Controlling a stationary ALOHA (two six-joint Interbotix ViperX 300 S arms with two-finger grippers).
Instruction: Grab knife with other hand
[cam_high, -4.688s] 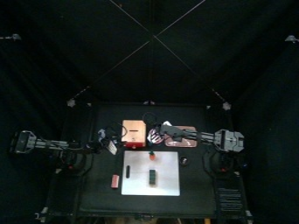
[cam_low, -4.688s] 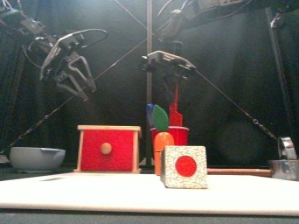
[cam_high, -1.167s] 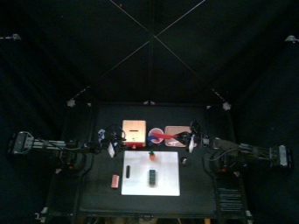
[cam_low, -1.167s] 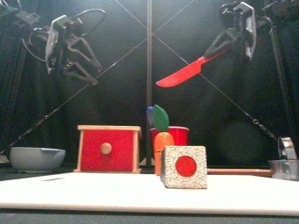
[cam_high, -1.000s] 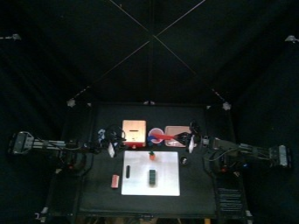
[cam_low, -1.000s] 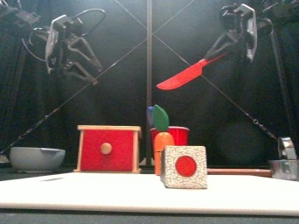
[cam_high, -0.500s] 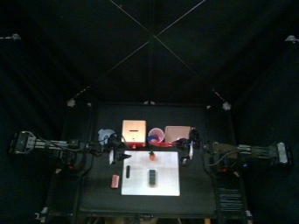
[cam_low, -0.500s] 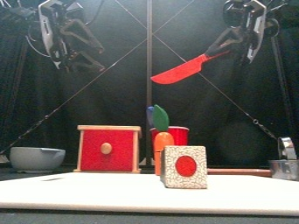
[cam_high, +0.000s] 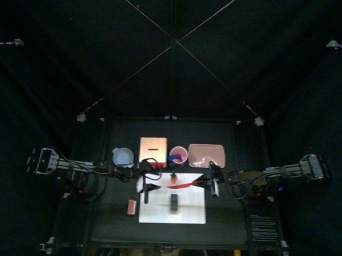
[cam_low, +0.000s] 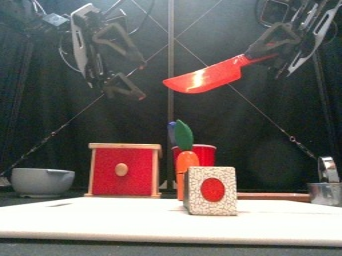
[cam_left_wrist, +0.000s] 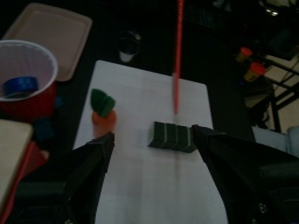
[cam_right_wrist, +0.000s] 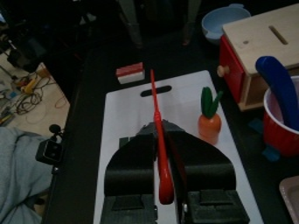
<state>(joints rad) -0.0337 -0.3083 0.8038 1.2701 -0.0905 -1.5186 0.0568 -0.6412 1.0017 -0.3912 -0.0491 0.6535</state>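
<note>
Knife (cam_low: 209, 76) now higher, right jaws clamped on it; left gripper (cam_low: 118, 70) nearer, jaws spread.

The knife (cam_low: 210, 76) is looking like glossy red plastic. The white cutting board (cam_right_wrist: 176, 122) is showing smooth and matt, the red cup (cam_left_wrist: 28, 72) perhaps plastic, the box (cam_low: 123, 169) appearing painted wood.
</note>
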